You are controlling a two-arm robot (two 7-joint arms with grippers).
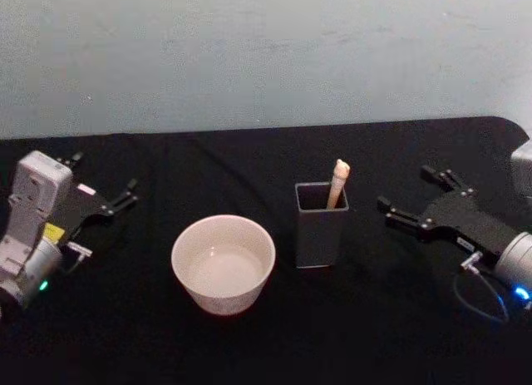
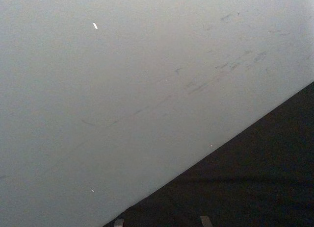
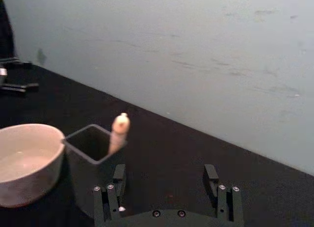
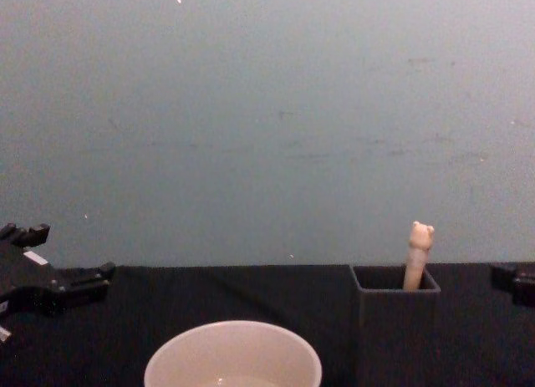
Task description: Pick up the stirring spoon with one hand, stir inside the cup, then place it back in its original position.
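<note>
Standing handle-up in the dark grey holder [image 1: 321, 227], the stirring spoon [image 1: 339, 182] has not been picked up yet, its bowl hidden inside, and the cup [image 1: 223, 264] sits just beside the holder. The right gripper [image 1: 406, 188] hovers near the holder, jaws spread wide and empty. The left gripper [image 1: 101, 175] is parked well apart, likewise wide open with nothing in it. To my eye, the right one should pinch the beige handle below its knob and lift straight up, so the holder doesn't tip.
</note>
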